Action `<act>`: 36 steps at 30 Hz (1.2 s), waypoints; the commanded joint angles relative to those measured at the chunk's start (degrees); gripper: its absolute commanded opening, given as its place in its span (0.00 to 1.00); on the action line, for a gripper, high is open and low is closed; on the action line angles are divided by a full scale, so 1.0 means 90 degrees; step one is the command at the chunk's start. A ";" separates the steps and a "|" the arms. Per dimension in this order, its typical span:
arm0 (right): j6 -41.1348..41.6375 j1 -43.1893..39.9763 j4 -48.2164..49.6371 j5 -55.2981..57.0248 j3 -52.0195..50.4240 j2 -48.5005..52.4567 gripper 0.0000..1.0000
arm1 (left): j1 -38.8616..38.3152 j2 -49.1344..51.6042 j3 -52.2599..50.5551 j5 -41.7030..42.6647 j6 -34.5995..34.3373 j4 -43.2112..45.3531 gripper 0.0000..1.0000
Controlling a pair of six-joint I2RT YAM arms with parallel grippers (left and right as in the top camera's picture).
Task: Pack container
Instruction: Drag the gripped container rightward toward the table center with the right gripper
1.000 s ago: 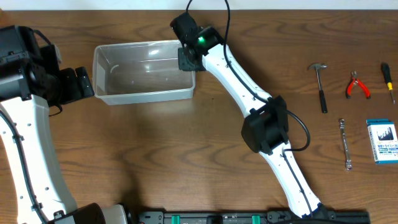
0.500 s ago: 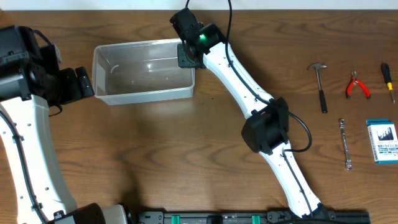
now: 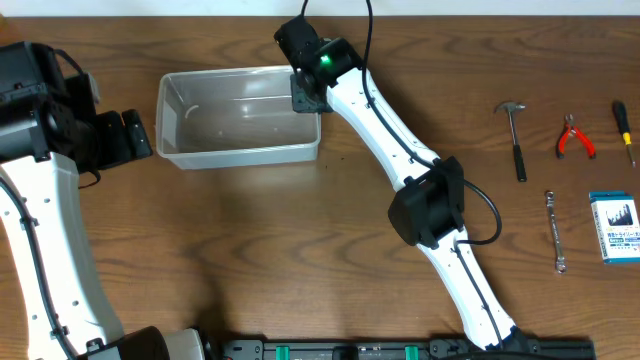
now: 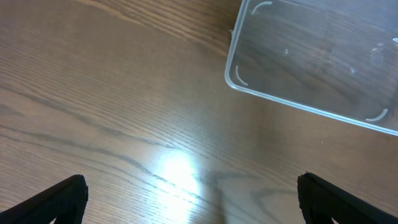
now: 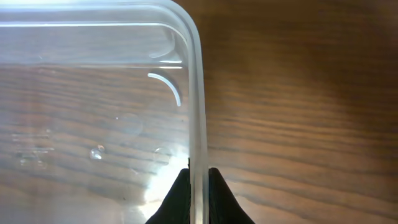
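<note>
Moved: the container (image 3: 235, 118) has slid a little to the right across the counter (image 3: 300, 250), and the right end effector (image 5: 198, 186) has gone with it; the left arm and the tools lie as they did.
Right end effector: closed, pinching the container's right-hand wall near its far corner, one finger inside and one outside.
Left end effector (image 4: 193, 193): fingers spread wide, holding nothing, hovering just beside the container's left end.
Container: far left-centre of the counter, upright and empty.
Tools: hammer (image 3: 515, 140), pliers (image 3: 575, 138), screwdriver (image 3: 624, 130), wrench (image 3: 555, 232) and a blue-and-white box (image 3: 613, 227), all well apart from the container, at the right edge.
Step in hand: likely dragging the container nearer the tools, before any packing.
Next move calls for: a level, steady pull so the thin wall neither slips from the pinch nor tips; then release and fetch a tool.
</note>
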 commanded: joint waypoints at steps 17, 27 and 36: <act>-0.0022 -0.0262 -0.2616 0.0146 0.0182 -0.1056 0.01 | 0.0034 -0.0041 0.0039 0.0063 -0.0056 -0.0114 0.98; -0.0226 -0.0566 -0.2752 -0.0002 0.0180 -0.1338 0.01 | 0.0034 -0.0041 0.0039 0.0066 -0.0056 -0.0143 0.98; -0.0891 -0.0860 -0.2752 -0.0119 -0.0112 -0.2086 0.01 | 0.0034 -0.0041 0.0039 0.0063 -0.0056 -0.0165 0.98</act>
